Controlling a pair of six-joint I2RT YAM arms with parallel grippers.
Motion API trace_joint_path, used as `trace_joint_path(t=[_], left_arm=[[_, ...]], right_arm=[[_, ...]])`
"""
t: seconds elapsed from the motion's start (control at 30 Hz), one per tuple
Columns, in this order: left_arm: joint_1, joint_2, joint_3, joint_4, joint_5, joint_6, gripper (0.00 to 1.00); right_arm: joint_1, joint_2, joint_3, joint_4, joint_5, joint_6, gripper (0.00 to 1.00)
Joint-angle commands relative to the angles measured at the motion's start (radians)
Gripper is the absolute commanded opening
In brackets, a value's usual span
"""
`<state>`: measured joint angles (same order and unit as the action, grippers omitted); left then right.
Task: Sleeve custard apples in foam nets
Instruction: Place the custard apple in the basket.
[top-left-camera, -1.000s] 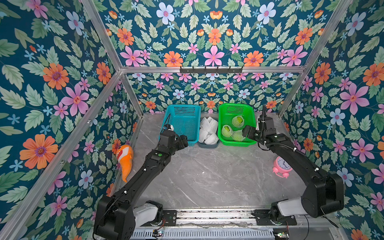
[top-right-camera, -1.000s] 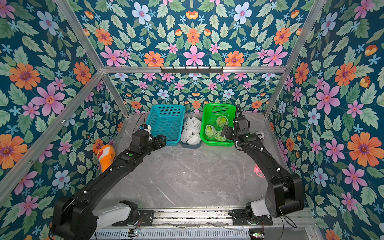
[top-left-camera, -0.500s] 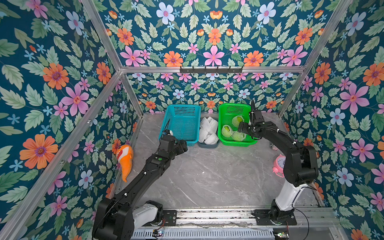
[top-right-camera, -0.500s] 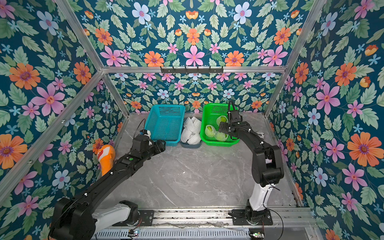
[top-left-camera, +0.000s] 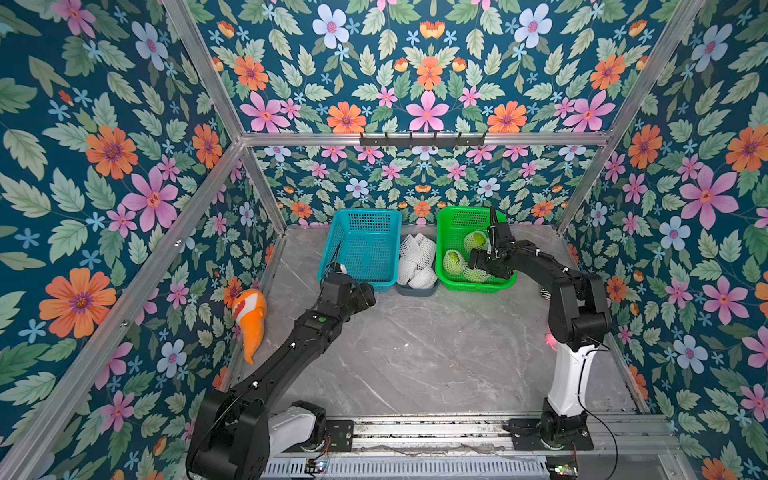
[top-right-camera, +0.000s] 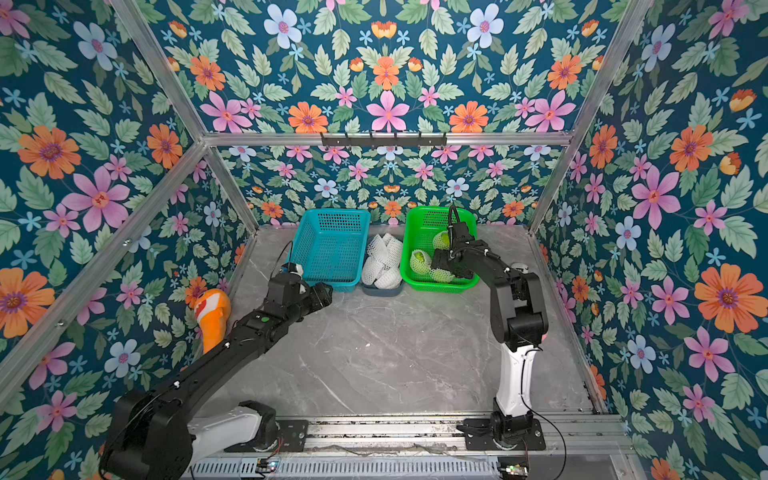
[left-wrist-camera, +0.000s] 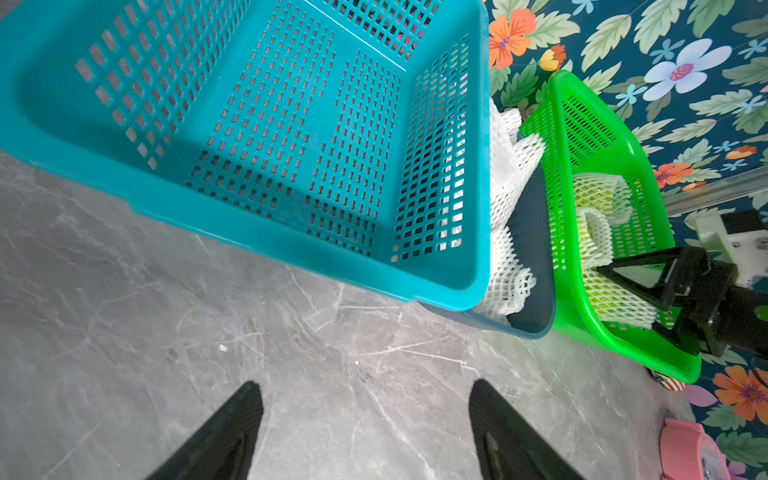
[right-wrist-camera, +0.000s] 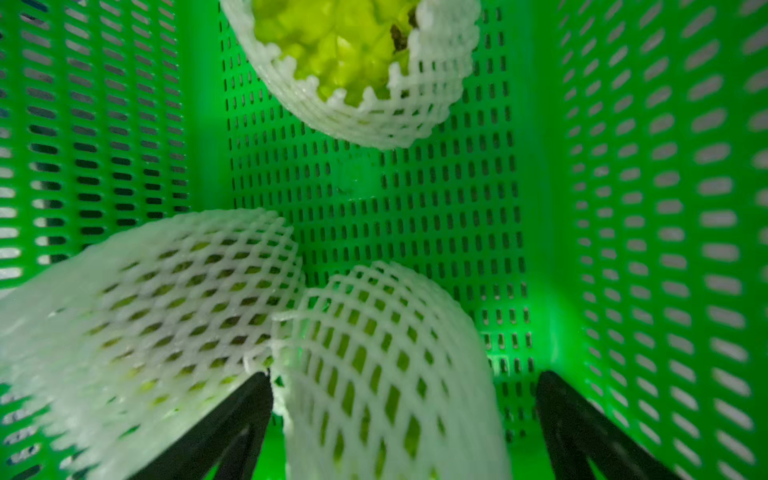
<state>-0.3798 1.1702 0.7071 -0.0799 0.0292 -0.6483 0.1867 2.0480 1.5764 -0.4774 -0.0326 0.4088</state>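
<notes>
Three custard apples, each in a white foam net, lie in the green basket (top-left-camera: 469, 286): one on the left (top-left-camera: 454, 261), one at the back (top-left-camera: 475, 240), one at the front (top-left-camera: 478, 275). My right gripper (right-wrist-camera: 403, 376) is down inside that basket, open, its fingers on either side of a netted apple (right-wrist-camera: 386, 357). One fingertip (right-wrist-camera: 255, 388) touches the net's edge; the far one stands apart. Bare green skin shows at the back apple's open end (right-wrist-camera: 340, 45). My left gripper (left-wrist-camera: 365, 384) hangs open over the marble table before the blue basket (left-wrist-camera: 257, 232), holding nothing.
Spare foam nets (top-left-camera: 417, 262) fill a grey tray between the baskets. The blue basket (top-left-camera: 353, 284) holds nothing. An orange clownfish toy (top-left-camera: 251, 320) lies by the left wall. A pink clock (top-left-camera: 550, 340) sits behind the right arm near the right wall.
The right arm has folded up, its elbow raised, and its gripper has slid left into the green basket around a netted apple. The left gripper has drawn back slightly from the blue basket.
</notes>
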Motion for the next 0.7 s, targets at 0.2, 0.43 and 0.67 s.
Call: trace_joint_path(t=[0.2, 0.43, 0.67], left_arm=[[0.005, 0.003, -0.002, 0.029, 0.012, -0.001, 0.81], [0.009, 0.006, 0.003, 0.031, 0.018, -0.002, 0.81], [0.010, 0.020, 0.007, 0.035, 0.030, -0.002, 0.81]], right_arm=[[0.000, 0.047, 0.023, -0.038, -0.022, -0.008, 0.88], [0.001, 0.077, 0.037, -0.060, -0.026, -0.008, 0.92], [0.000, 0.058, 0.034, -0.081, -0.022, -0.007, 0.90]])
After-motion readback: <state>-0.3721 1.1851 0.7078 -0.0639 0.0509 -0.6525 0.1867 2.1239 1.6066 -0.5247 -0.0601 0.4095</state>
